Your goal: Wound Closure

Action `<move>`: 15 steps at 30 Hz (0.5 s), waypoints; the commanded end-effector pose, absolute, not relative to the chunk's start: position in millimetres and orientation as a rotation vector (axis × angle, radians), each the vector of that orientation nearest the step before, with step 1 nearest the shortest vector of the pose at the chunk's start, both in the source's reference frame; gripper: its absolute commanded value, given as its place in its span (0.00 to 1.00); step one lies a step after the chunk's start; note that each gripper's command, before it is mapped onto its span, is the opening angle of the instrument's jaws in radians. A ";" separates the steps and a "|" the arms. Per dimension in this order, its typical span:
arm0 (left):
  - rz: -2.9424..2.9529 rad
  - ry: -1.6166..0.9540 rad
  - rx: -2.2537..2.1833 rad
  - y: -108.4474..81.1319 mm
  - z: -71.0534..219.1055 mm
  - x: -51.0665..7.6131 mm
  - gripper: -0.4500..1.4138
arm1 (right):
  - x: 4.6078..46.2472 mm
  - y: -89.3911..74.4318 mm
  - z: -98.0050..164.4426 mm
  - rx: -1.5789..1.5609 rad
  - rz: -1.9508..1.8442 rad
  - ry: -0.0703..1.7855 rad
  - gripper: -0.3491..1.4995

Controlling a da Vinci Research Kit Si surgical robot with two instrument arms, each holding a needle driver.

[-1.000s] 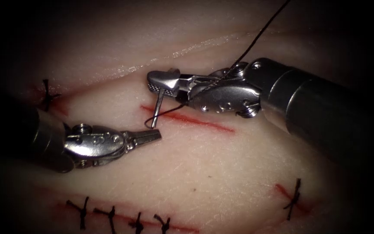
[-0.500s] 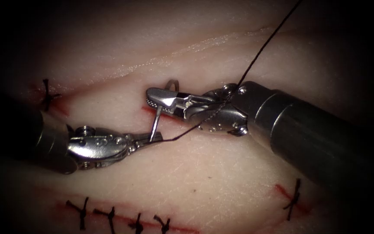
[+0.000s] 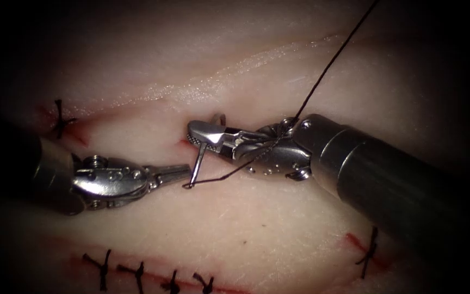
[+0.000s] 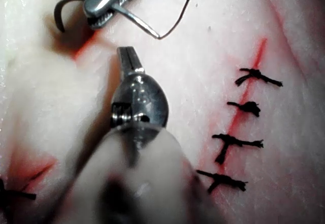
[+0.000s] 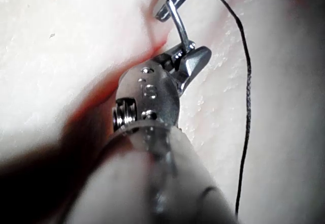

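Note:
My right tool point(image 3: 201, 137) comes in from the right and is shut on the curved needle point(image 3: 196, 166) about midway along its curve. The needle is out of the tissue point(image 3: 278, 228). Its pointed end point(image 3: 218, 116) arches above the jaws, and its tail end hangs down over the cut's left end point(image 3: 183, 143). Dark thread point(image 3: 327, 68) leaves the tail, crosses the right tool's wrist and runs off up to the right. My left tool point(image 3: 183, 173) lies just left of the needle's tail, shut and holding nothing. The left wrist view shows its jaws point(image 4: 127, 57) below the needle point(image 4: 138, 24). The right wrist view shows the right jaws point(image 5: 189, 61) gripping the needle point(image 5: 177, 20).
A row of several dark stitches point(image 3: 137, 270) closes another cut along the near edge; the same row point(image 4: 238, 142) appears in the left wrist view. Single stitches sit at the far left point(image 3: 58, 120) and lower right point(image 3: 369, 251). Red fluid stains each cut.
The right tool has come down and slightly left with the needle. The left tool reached the needle's tail half a second ago and has since drawn back a little to the left.

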State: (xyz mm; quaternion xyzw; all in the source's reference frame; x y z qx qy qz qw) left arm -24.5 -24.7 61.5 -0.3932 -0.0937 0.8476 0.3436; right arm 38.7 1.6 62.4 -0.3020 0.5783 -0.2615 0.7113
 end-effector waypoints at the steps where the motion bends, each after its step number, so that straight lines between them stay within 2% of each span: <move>1: 2.203 -0.246 -1.018 -25.5 62.1 -24.6 0.00 | 39.4 1.6 63.3 -0.662 -0.574 1.285 0.00; 15: 2.209 -0.241 -1.005 -25.5 62.1 -25.4 0.00 | 39.2 0.0 66.6 -0.527 -0.519 1.281 0.00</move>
